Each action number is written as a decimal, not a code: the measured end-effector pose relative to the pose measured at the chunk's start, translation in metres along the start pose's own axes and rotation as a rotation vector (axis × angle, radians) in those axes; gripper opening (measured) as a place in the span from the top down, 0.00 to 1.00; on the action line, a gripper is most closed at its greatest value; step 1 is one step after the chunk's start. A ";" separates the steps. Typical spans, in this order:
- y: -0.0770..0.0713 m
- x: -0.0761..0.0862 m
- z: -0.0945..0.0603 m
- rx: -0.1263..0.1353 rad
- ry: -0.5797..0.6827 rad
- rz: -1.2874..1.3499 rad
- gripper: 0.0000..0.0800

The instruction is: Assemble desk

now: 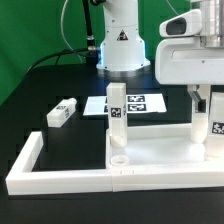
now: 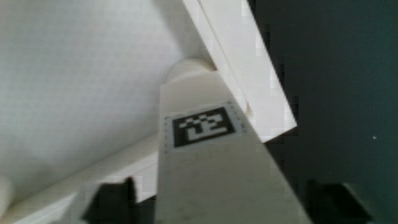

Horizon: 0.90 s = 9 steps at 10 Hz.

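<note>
The white desk top (image 1: 160,152) lies flat with its rim up inside the border frame. One white leg (image 1: 117,112) with a tag stands upright at its corner on the exterior view's left. A second leg (image 1: 62,112) lies loose on the black table. My gripper (image 1: 209,104) is at the exterior view's right, closing on a third leg (image 1: 215,130) standing upright at the top's right corner. In the wrist view this leg (image 2: 201,130) with its tag fills the space between my dark fingers (image 2: 116,198), its far end against the top (image 2: 89,70). A fourth leg stands upright at the top's back right corner.
The marker board (image 1: 140,102) lies behind the desk top. The white border frame (image 1: 28,162) runs along the front and the exterior view's left. The robot base (image 1: 122,45) stands at the back.
</note>
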<state>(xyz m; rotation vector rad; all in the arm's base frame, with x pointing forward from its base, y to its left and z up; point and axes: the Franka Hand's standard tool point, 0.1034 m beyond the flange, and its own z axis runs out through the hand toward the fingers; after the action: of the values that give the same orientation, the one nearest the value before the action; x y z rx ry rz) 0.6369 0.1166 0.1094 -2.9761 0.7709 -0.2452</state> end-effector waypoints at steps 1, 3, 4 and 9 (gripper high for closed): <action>0.002 0.001 0.000 -0.003 -0.001 0.074 0.64; 0.004 0.001 0.001 -0.007 -0.003 0.297 0.64; 0.003 -0.002 0.000 -0.021 -0.010 0.492 0.64; 0.005 -0.002 0.002 0.084 -0.069 1.337 0.64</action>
<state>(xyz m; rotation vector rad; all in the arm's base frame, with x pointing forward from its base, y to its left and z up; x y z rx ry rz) 0.6330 0.1138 0.1068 -1.7632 2.3097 -0.0676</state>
